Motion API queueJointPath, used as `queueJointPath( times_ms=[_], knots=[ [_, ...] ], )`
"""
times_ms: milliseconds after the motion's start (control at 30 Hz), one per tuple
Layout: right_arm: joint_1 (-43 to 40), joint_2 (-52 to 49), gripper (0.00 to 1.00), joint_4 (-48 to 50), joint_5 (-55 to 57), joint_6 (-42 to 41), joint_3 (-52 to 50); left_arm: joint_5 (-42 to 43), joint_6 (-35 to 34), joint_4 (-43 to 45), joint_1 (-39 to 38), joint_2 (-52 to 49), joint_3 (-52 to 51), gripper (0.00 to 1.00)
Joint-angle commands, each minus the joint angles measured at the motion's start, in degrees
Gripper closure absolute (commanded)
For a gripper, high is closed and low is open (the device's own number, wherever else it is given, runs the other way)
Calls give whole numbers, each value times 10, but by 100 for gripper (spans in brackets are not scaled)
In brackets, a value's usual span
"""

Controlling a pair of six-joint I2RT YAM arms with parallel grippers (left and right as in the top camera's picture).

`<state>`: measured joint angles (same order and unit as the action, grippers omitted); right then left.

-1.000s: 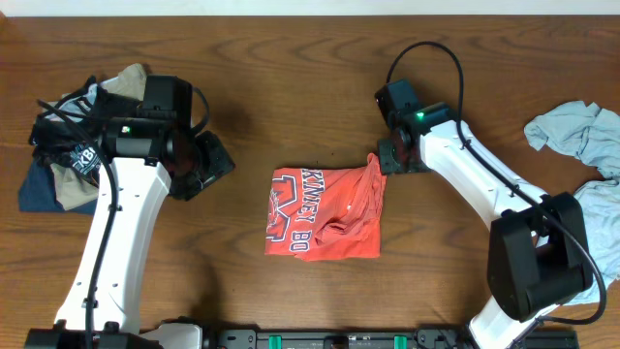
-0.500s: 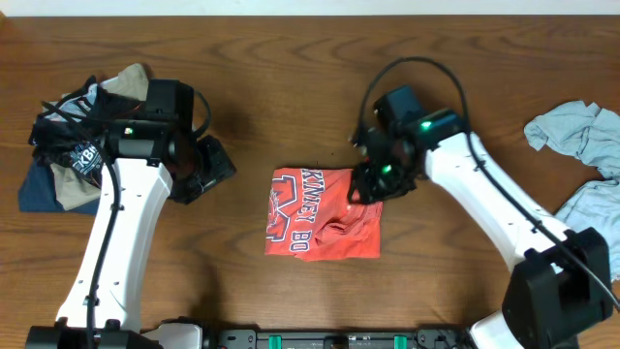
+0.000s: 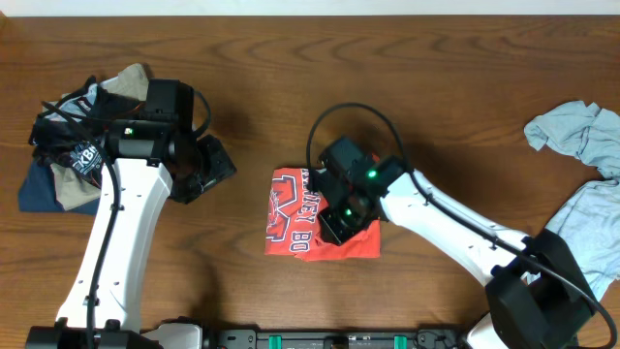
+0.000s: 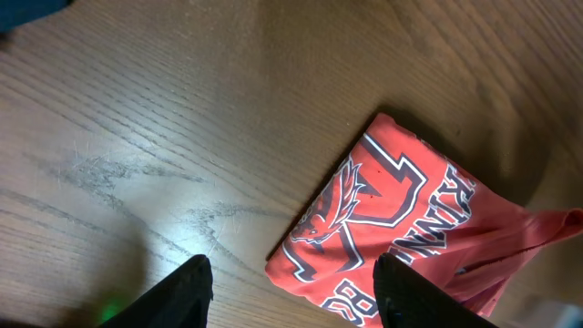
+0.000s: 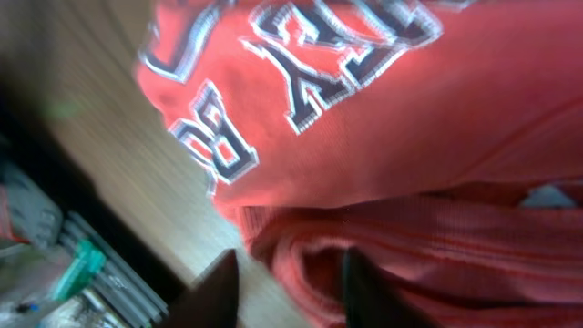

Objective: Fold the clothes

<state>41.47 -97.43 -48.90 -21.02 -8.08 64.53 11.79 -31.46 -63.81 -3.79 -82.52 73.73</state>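
The left gripper [image 4: 293, 273] is held with jaws parted and empty, well left of the coral T-shirt [image 3: 291, 228], laid folded on the table [image 3: 252, 78]. Over the T-shirt's right half the right gripper [image 5: 290, 282], judged nearer, is set astride a bunched fold; clamping cannot be confirmed.

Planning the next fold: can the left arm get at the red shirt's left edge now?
Likely yes: bare table lies between left tool and shirt; right arm covers only its right side.
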Motion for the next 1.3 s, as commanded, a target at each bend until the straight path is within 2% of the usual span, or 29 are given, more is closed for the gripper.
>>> queueJointPath(
  times_ms=[0,100,200,267,333,467,533,567,600,700,833,933,1067,1267],
  knots=[
    [5,-2,99,-7,42,-49,-20,-5,4,0,2,-2,-5,42],
    [-4,-1,99,-55,123,-131,-20,-5,4,0,2,-2,-5,41],
    [-19,0,99,-144,219,-222,-20,-5,4,0,2,-2,-5,41],
    [-24,0,99,-179,246,-228,-21,-5,4,0,2,-2,-5,41],
    [-26,0,92,-205,266,-228,-21,-5,4,0,2,-2,-5,41],
    [-24,-1,90,-223,268,-228,-21,-5,4,0,2,-2,-5,41],
    [-24,-1,83,-227,269,-237,-21,-5,4,0,2,-2,-5,41],
    [-25,-1,71,-227,268,-237,-21,-5,4,0,2,-2,-5,41],
    [-26,-1,65,-227,268,-240,-21,-5,4,0,2,-2,-5,39],
    [-26,-1,65,-227,271,-251,-21,-5,4,0,2,-2,-5,33],
    [-35,8,72,-217,288,-267,-11,-5,7,0,2,-2,-5,28],
    [-42,24,75,-192,273,-214,18,-5,10,0,2,-2,-5,28],
    [-43,37,72,-142,205,-123,55,-5,10,0,2,-2,-5,28],
    [-41,26,74,-115,175,-123,46,-5,10,0,2,-2,-5,28]
  ],
)
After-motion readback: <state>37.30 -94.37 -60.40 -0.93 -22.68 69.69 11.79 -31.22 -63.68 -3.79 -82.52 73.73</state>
